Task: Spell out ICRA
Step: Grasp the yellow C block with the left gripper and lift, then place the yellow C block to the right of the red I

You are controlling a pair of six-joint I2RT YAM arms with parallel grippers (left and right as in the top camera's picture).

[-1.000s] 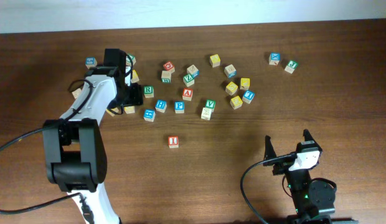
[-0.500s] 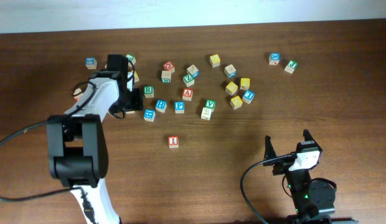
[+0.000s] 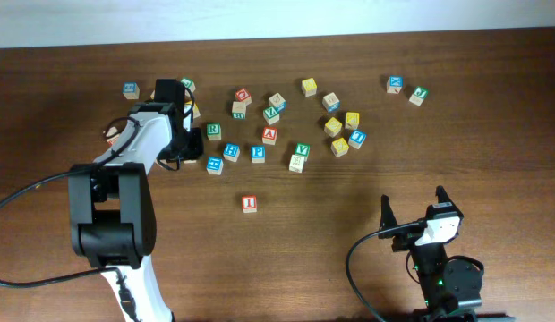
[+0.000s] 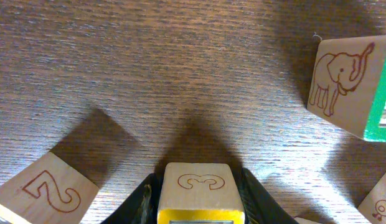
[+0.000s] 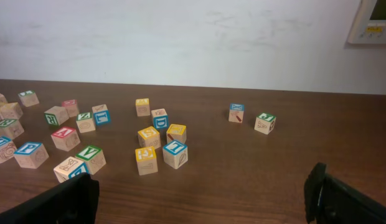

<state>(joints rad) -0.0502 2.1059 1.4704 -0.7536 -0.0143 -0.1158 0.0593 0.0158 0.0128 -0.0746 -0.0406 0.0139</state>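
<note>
My left gripper (image 3: 183,148) is among the blocks at the far left and is shut on a yellow-faced wooden block (image 4: 197,191) whose side shows an engraved 3; its letter is hidden. It sits low over the wood. A red I block (image 3: 250,203) lies alone near the table's middle. A green R block (image 3: 213,131) and a red A block (image 3: 269,135) lie in the scatter to the right of my left gripper. My right gripper (image 3: 414,211) is open and empty at the front right, also shown in the right wrist view (image 5: 202,200).
Several more letter blocks are strewn across the far half of the table, out to a blue one (image 3: 396,84) and a green one (image 3: 419,95) at the far right. Close to my left jaws lie a block engraved 2 (image 4: 47,190) and an elephant block (image 4: 345,84).
My left arm has lowered slightly among the blocks. The right arm has not moved.
</note>
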